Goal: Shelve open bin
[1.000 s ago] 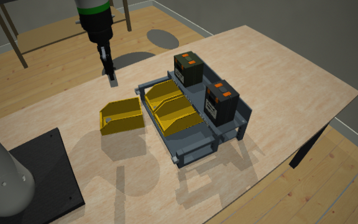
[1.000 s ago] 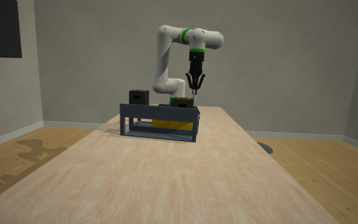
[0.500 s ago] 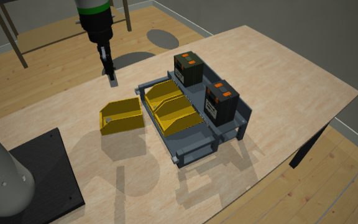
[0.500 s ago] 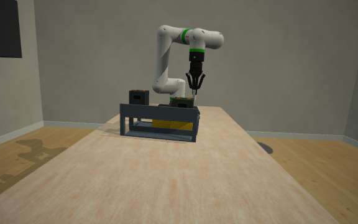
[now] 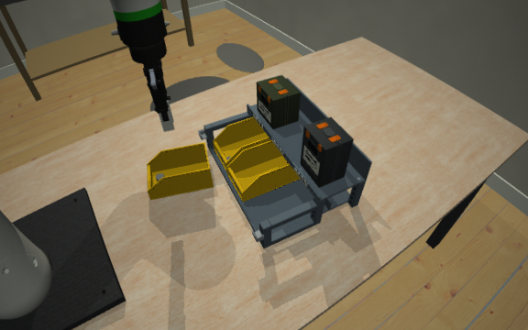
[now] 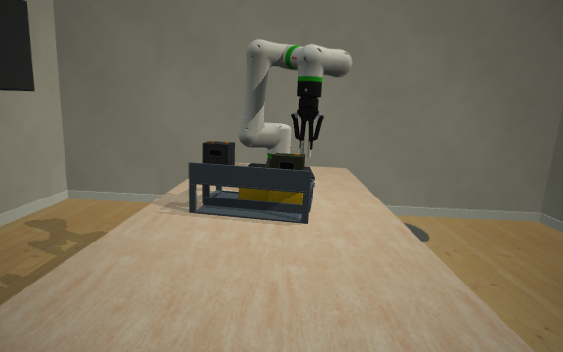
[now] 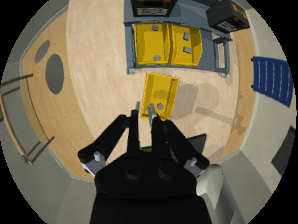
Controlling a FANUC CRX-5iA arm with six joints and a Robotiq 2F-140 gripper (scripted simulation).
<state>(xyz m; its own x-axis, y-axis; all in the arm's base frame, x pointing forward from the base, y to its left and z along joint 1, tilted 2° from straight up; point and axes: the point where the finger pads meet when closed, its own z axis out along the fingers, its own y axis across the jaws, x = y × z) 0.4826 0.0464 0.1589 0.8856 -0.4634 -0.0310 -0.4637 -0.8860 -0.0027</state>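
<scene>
We see the gripper upper left, fingers nearly together, holding nothing; yellow bin mid-frame beside the shelf, 2 bins inside.

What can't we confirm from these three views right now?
- Loose bin: hidden in the exterior view behind the shelf.
- Its parts: only one small grey piece shows in the top view; a count is too small to tell.
- Free place's front lip: too small to make out in the top view.
- Gripper height above the table: no view settles it; fingers nearly together, holding nothing.
</scene>
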